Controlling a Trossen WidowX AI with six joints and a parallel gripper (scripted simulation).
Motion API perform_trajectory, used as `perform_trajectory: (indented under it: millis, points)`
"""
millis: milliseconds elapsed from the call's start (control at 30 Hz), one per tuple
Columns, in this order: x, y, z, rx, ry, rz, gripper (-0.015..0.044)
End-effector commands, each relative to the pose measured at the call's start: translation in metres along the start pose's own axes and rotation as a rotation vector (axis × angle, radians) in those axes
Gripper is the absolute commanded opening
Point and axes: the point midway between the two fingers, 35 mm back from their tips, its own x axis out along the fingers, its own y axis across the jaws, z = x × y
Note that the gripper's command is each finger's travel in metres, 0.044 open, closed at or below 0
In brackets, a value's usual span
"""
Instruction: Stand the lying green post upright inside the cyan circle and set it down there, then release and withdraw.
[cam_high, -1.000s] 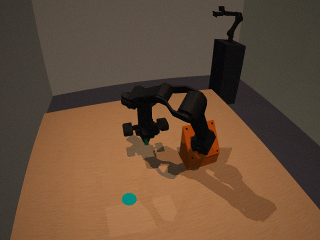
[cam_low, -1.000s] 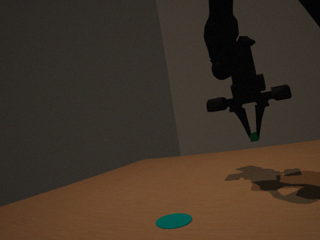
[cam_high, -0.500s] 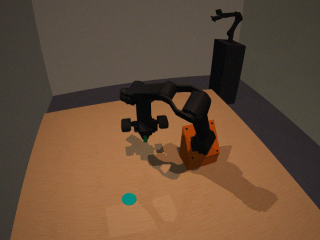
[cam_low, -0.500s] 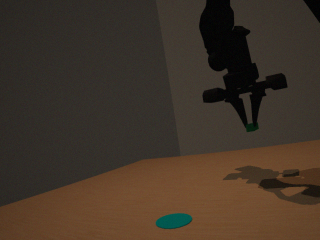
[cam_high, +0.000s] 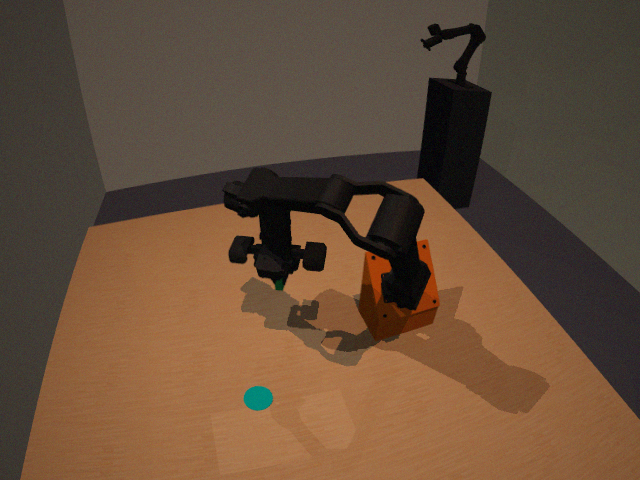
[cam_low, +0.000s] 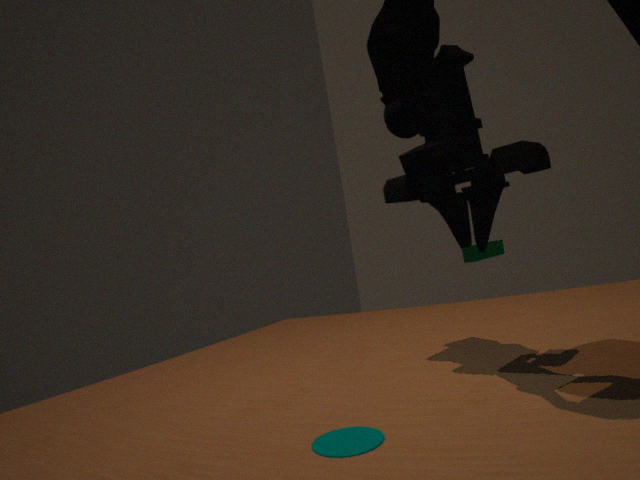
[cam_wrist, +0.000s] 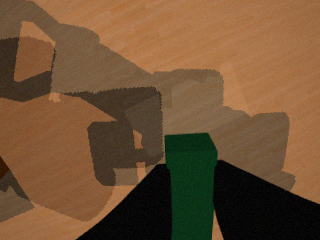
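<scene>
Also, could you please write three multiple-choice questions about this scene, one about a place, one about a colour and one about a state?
1. Where is the green post?
a) inside the cyan circle
b) in the air, between the claw's fingers
c) on the orange block

2. What colour is the block under the near arm?
a) orange
b) white
c) purple

3. How is the claw?
a) wide open, with nothing in it
b) shut, with nothing in it
c) shut on something

1 b: the exterior view shows the post above the table, at the fingertips.
2 a: the block below the near arm is orange in the top view.
3 c: the wrist view shows a black finger against each side of the post.
</scene>
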Motion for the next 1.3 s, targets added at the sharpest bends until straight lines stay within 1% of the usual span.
perform_trajectory:
  millis: [0, 1267]
  points:
    - [-0.004, -0.005, 0.01, 0.066, 0.002, -0.012, 0.0023]
    - [-0.016, -0.026, 0.103, 0.793, -0.005, -0.022, 0.0023]
